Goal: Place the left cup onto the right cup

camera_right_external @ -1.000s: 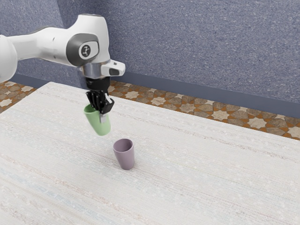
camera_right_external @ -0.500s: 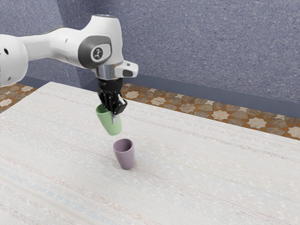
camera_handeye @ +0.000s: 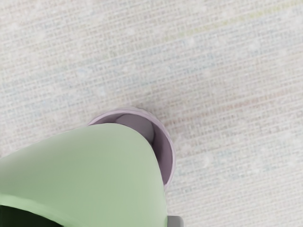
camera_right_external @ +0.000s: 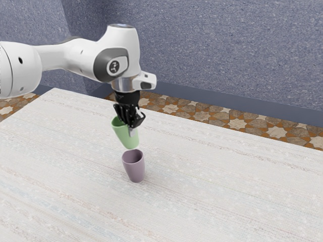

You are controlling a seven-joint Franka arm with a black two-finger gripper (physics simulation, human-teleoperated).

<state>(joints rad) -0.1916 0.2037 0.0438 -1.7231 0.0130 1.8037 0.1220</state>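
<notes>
A green cup (camera_right_external: 124, 134) hangs tilted in the air, held at its rim by my black gripper (camera_right_external: 129, 121), which is shut on it. Right below it a purple cup (camera_right_external: 133, 165) stands upright on the pale table (camera_right_external: 227, 191), mouth up. The green cup's base hovers a short way above the purple cup's rim, slightly toward the exterior view's left. In the wrist view the green cup (camera_handeye: 85, 175) looms large under my hand and covers part of the purple cup's opening (camera_handeye: 158, 142).
A patterned tile floor (camera_right_external: 242, 121) and a blue-grey wall (camera_right_external: 227, 45) lie beyond the table's far edge.
My arm has carried the green cup toward the exterior view's right, from beside the purple cup to almost directly over it. The purple cup has not moved.
</notes>
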